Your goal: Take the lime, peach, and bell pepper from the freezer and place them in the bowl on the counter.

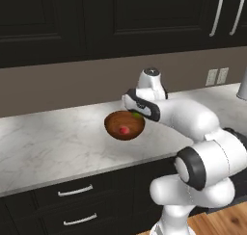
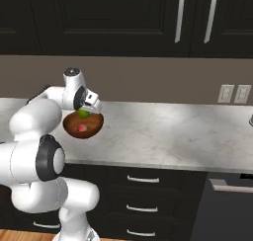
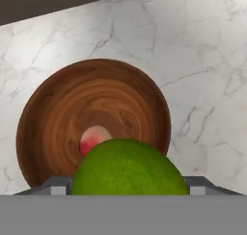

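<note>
lime (image 3: 129, 167) in gripper (image 2: 85, 113) above bowl (image 3: 58, 109) with peach (image 3: 94, 138)

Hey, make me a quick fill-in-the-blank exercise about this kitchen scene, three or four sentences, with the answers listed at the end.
1. The pincer holds the ____ above the bowl.
2. The fruit already lying in the bowl is the ____.
3. The bowl is made of reddish-brown ____.
4. The bowl rests on the white marble ____.

Missing words: lime; peach; wood; counter
</note>
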### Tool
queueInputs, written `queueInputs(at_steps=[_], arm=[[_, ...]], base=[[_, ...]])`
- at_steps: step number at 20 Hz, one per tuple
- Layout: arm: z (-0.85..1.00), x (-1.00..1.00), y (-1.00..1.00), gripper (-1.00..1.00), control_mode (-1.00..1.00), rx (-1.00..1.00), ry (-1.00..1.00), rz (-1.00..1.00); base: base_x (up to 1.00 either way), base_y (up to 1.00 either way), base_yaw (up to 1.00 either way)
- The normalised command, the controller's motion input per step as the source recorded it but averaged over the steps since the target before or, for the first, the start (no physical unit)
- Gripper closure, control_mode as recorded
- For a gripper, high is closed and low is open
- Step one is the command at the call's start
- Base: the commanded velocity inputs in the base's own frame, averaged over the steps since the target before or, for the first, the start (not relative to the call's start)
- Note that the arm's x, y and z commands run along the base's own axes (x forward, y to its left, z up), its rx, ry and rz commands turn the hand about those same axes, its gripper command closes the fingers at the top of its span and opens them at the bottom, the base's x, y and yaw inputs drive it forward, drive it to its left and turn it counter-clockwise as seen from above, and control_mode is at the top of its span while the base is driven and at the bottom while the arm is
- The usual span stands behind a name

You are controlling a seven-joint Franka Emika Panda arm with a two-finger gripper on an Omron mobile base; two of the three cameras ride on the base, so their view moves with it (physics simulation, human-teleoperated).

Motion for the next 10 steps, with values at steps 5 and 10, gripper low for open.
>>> queueInputs(at_steps=[5, 10], arm=[[-0.39, 0.65, 0.22, 1.0, -1.0, 0.0, 0.06, 0.0], [-0.82, 0.44, 0.14, 1.0, -1.0, -0.06, 0.0, 0.0]], base=[[0.0, 0.0, 0.0], [0.0, 0.0, 0.0]])
